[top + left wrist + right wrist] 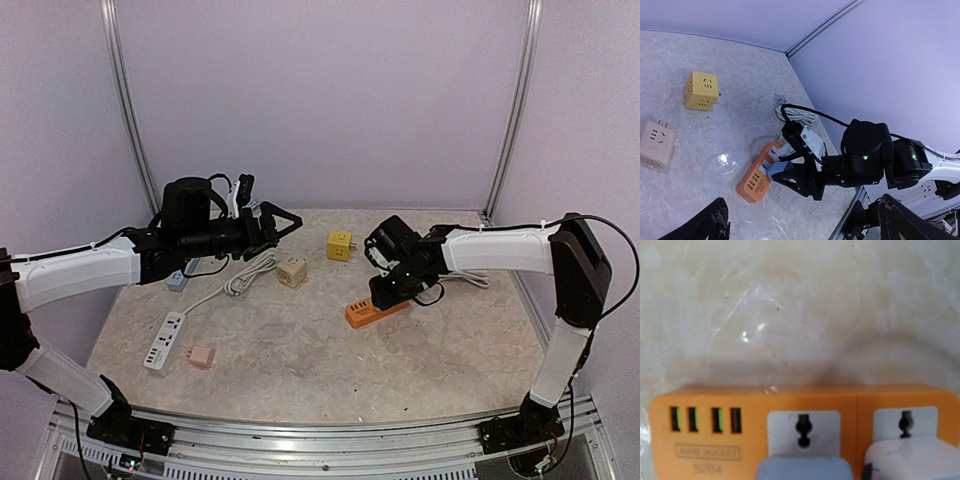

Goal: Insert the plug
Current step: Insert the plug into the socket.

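Note:
An orange power strip lies flat on the table at centre right. My right gripper is down on it, shut on a light blue plug. The plug sits against the strip's middle socket plate; its prongs are hidden. A white plug occupies the neighbouring socket. My left gripper hangs open and empty in the air to the left, pointing towards the strip.
A yellow cube socket and a beige cube socket sit behind the strip. On the left lie a white power strip, a pink cube, a blue adaptor and a white cable.

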Tool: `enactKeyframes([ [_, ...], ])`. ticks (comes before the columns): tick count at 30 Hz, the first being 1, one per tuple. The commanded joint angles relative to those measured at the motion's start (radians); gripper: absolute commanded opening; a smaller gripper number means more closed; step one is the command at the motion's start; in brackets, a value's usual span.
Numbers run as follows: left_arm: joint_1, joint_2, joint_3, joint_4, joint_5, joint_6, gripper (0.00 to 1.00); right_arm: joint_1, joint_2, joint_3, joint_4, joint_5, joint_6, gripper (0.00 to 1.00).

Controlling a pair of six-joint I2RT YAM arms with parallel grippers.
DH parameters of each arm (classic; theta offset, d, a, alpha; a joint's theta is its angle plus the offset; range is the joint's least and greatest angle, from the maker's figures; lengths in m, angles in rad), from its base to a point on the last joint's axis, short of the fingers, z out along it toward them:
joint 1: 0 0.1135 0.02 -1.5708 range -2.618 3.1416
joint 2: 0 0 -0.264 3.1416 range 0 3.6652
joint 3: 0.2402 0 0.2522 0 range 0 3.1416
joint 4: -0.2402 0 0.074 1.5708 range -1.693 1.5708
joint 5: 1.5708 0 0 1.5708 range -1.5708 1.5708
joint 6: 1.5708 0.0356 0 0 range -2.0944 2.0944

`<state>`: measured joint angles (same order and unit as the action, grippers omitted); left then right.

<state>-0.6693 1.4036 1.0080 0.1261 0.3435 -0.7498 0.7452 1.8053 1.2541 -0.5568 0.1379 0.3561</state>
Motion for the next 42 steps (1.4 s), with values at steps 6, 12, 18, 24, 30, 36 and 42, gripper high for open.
enactKeyframes([
  [6,-0.003,0.024,-0.003,0.031,0.018,0.006,0.99,-0.014,0.021,0.016,-0.009,-0.002,0.001,0.18],
  [12,-0.003,0.029,-0.011,0.050,0.019,0.000,0.99,-0.014,0.010,0.045,-0.036,0.010,-0.005,0.31],
  [18,-0.003,0.037,-0.008,0.056,0.024,-0.002,0.99,-0.015,0.013,0.069,-0.049,0.021,-0.010,0.37],
  [24,-0.001,0.033,-0.008,0.053,0.023,0.000,0.99,-0.014,0.033,0.074,-0.052,0.015,-0.017,0.36],
  [30,0.002,0.030,-0.008,0.050,0.023,0.002,0.99,-0.014,0.042,0.074,-0.068,-0.005,-0.007,0.29],
  [36,0.007,0.029,-0.008,0.050,0.031,0.003,0.99,-0.014,0.039,0.092,-0.121,0.002,-0.003,0.28],
  [42,0.018,0.028,-0.008,0.046,0.047,0.006,0.99,-0.014,0.027,0.104,-0.158,-0.012,0.011,0.28],
])
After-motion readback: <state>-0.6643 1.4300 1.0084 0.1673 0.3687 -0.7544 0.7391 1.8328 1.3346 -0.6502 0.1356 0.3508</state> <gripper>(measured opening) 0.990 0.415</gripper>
